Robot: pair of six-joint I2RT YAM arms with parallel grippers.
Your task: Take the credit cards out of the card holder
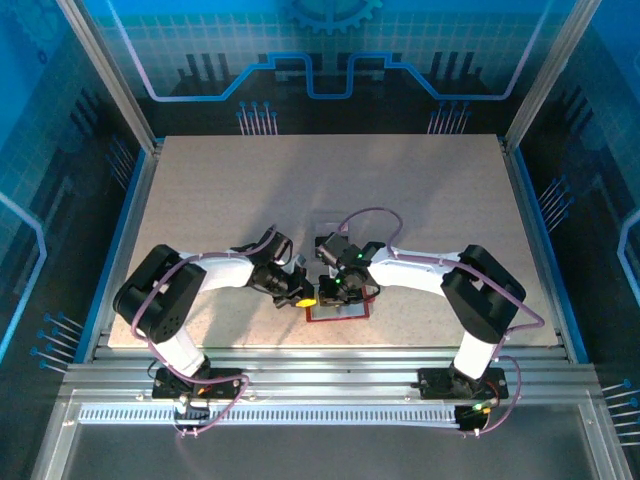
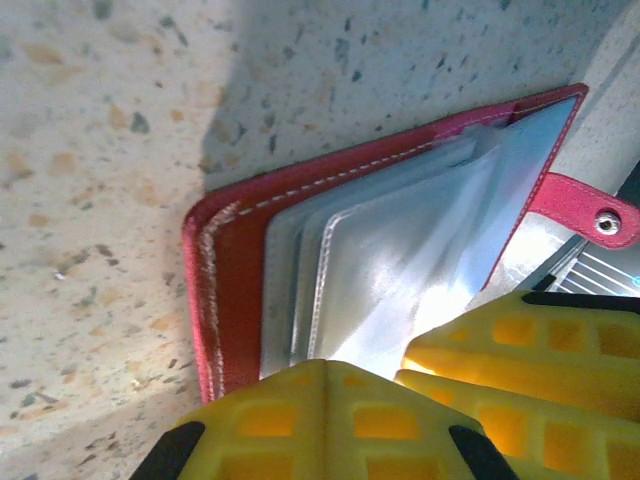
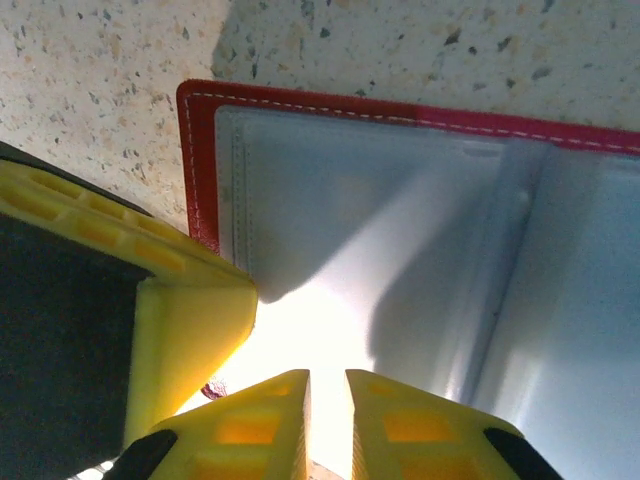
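Red leather wallet (image 1: pixel 338 312), lying open and flat on a pale speckled table (image 1: pixel 200 200), close to the table's near edge and roughly midway between two robot arms. Both arms bend inward so their yellow-fingered grippers meet over it.

From the left wrist camera, the wallet's red cover with white stitching frames a stack of pale, shiny plastic pockets (image 2: pixel 400 270), and a small red tab with a metal snap (image 2: pixel 585 205) sticks out at the far side. The left gripper (image 2: pixel 325 375) has its fingers pressed together and sits at the edge of the pockets. Whether a pocket leaf is caught between them cannot be made out.

From the right wrist camera, the right gripper (image 3: pixel 328 385) hangs over the grey inner pocket with only a thin slit between its fingers. Bright glare fills the slit, so I cannot tell if anything is pinched there. One finger (image 3: pixel 195 310) of the left gripper touches the wallet's red border just beside it.
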